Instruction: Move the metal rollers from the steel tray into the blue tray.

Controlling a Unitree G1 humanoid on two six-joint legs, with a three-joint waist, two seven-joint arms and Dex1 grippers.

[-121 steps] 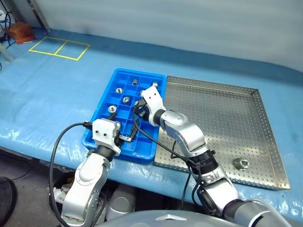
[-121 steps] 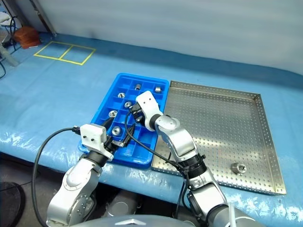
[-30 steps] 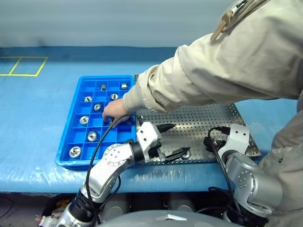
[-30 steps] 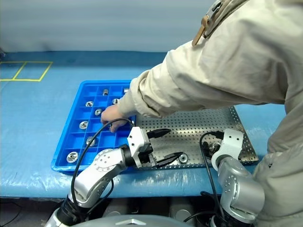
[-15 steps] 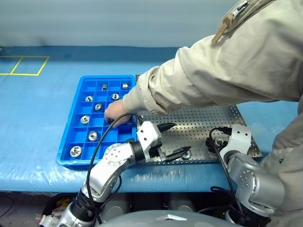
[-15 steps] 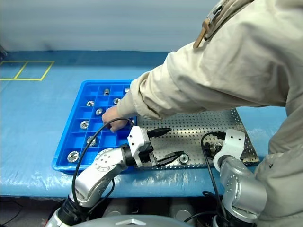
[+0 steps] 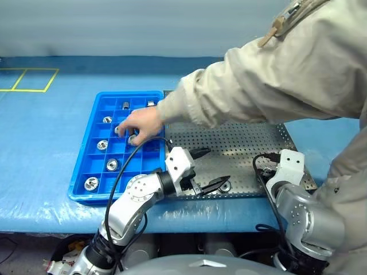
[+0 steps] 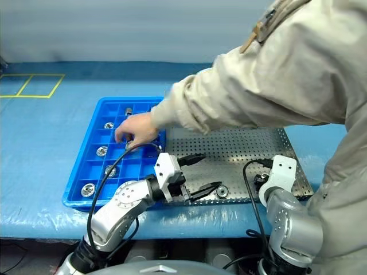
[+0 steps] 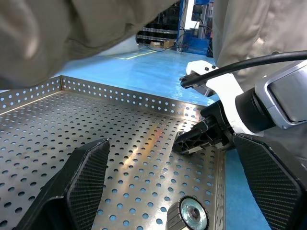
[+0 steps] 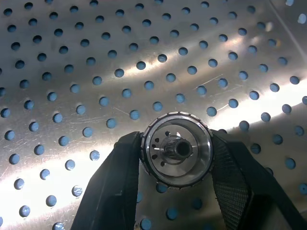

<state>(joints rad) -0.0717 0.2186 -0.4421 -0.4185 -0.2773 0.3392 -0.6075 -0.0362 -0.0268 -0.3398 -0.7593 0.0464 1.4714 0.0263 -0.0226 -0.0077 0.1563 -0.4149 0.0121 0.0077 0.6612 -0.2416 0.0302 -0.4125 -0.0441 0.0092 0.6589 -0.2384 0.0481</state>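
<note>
In the right wrist view my right gripper is shut on a metal roller, a shiny ring with a hollow centre, just above the perforated steel tray. My left gripper is open over the steel tray's near edge. Another metal roller lies on the tray beside its lower finger, and shows as roller between the open fingers. The blue tray to the left holds several rollers in its compartments.
A person's hand and beige sleeve reach across the steel tray to the blue tray's middle compartments. Blue sheeting covers the table. Yellow tape marks squares at the far left.
The person's hand has shifted farther left and away over the blue tray. Both my arms have moved from the blue tray to over the steel tray.
</note>
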